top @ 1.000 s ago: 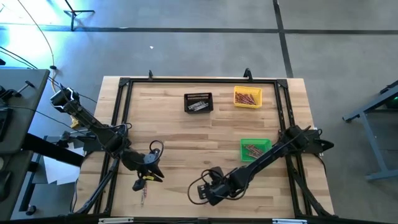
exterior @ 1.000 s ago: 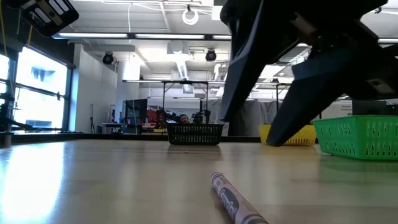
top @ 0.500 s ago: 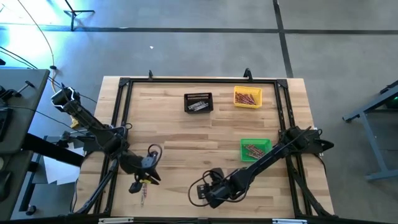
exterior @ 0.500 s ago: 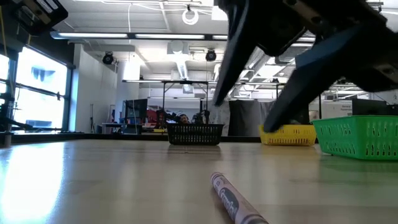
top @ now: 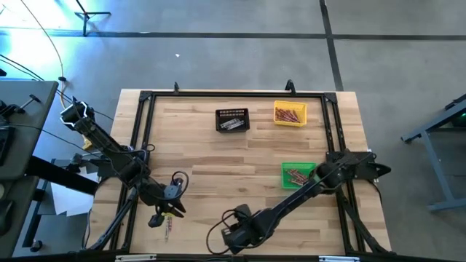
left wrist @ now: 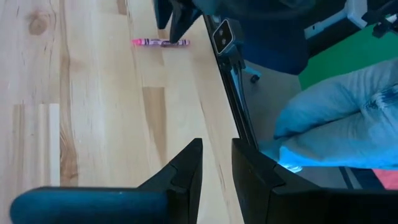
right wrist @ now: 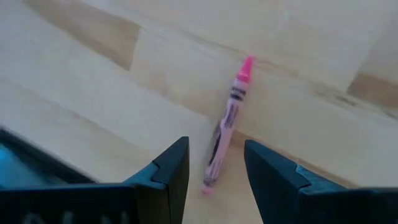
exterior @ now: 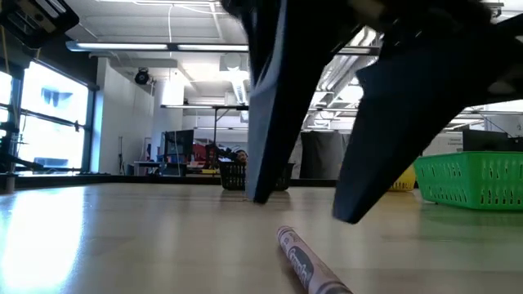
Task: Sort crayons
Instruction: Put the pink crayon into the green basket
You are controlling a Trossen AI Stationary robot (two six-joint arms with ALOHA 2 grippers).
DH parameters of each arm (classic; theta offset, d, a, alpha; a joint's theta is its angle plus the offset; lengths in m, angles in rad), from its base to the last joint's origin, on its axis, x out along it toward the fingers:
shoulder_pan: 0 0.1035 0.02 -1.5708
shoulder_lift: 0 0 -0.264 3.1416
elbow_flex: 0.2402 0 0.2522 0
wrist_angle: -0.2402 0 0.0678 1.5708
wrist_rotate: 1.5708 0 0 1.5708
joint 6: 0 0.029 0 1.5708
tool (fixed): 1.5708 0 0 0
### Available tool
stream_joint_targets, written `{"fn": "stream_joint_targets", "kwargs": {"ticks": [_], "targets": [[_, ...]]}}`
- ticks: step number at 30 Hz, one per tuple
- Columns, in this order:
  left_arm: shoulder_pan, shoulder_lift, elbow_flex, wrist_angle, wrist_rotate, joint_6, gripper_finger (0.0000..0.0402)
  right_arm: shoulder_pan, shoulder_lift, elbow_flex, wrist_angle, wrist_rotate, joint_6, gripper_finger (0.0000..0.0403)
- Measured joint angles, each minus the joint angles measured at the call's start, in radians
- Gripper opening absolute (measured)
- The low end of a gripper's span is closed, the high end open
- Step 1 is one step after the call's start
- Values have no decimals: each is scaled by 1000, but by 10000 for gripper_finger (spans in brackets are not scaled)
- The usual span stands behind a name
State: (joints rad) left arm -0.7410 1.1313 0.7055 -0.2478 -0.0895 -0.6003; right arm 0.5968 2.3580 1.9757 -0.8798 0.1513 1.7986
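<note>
Fingers (right wrist: 171, 168) on the right gripper (top: 231, 234) stand wide apart and empty. In the right wrist view a pink paper-wrapped crayon (right wrist: 227, 121) lies flat on the pale wooden table (top: 204, 153) just ahead of the gap, lined up between the tips. I see no contact. The right gripper sits low near the table's front edge.

Left gripper (top: 166, 211) hangs over the front-left part of the table. Its fingers (left wrist: 189, 165) show a narrow gap with nothing in it. Just beside it, toward the front edge, the high view shows a second thin crayon (top: 167, 228) loose on the boards. I can't make out its colour from up there.

Bins:
- The black wire basket (top: 232, 120) at the back holds greyish sticks.
- The yellow plastic bin (top: 290, 114) beside it holds orange-red ones.
- The green plastic bin (top: 298, 175) on the right side holds reddish-brown ones.

My read is that the sort is nearly done. Most of the crayons are already in the bins, and I count two left out near the front edge. Remaining for the right arm: close on the pink one, lift it, and carry it to the matching bin. The piece by the left gripper comes after that.
</note>
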Motion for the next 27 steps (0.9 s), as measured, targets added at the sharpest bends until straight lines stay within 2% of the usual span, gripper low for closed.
{"fn": "stream_joint_targets", "kwargs": {"ticks": [5,14,17,23,27], "targets": [[0,0,0,-5,0,0,72,-9,88,103,-41,-25,-32,142],[0,0,0,-10,0,-17,72,-8,104,121,-123,-38,-24,137],[0,0,0,-11,0,-17,72,-8,104,120,-155,-47,-26,112],[0,0,0,-18,0,-16,72,-8,105,119,-233,-47,-44,15],[0,0,0,-18,0,-15,72,-8,105,119,-336,-55,-52,25]]}}
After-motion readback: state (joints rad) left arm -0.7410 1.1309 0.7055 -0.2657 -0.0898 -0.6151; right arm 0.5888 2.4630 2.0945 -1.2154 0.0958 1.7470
